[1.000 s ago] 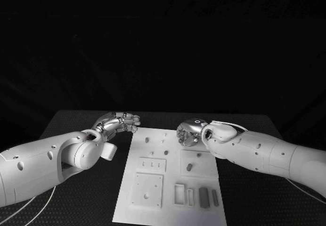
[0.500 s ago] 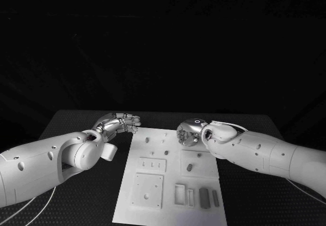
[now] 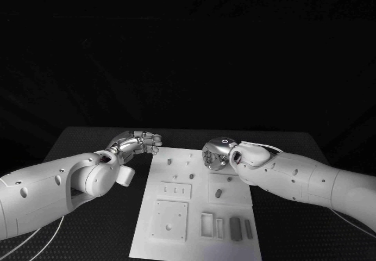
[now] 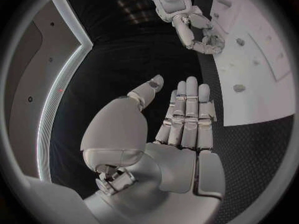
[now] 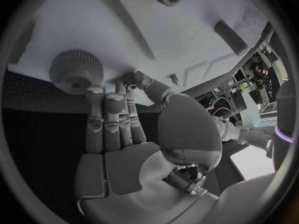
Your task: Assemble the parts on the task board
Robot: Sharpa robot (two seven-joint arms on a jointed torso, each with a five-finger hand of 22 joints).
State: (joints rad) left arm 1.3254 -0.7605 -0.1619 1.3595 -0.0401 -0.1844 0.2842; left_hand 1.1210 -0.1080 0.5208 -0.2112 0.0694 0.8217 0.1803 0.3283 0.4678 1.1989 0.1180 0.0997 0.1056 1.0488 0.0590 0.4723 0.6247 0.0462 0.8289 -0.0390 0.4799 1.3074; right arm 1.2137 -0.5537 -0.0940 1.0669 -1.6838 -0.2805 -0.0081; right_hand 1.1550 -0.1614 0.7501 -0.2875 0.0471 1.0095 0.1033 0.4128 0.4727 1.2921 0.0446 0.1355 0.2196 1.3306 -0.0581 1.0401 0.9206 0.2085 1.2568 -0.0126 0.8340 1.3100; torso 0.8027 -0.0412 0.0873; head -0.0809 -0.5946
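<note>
The right hand (image 5: 115, 129), thumb and fingers pinching a small part, reaches over the task board (image 3: 196, 217) toward a ridged round part (image 5: 76, 70); opening the hand looks next. The left hand (image 3: 135, 143) hangs loosely curled, empty, beside the board.

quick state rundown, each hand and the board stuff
left robot hand: fingers straight and together, holds nothing, off the board's edge
right robot hand: thumb and fingers pinch a small part beside the gear
gear: flat on the board's far corner
task board: flat on the table
peg: lies on the board, loose
</note>
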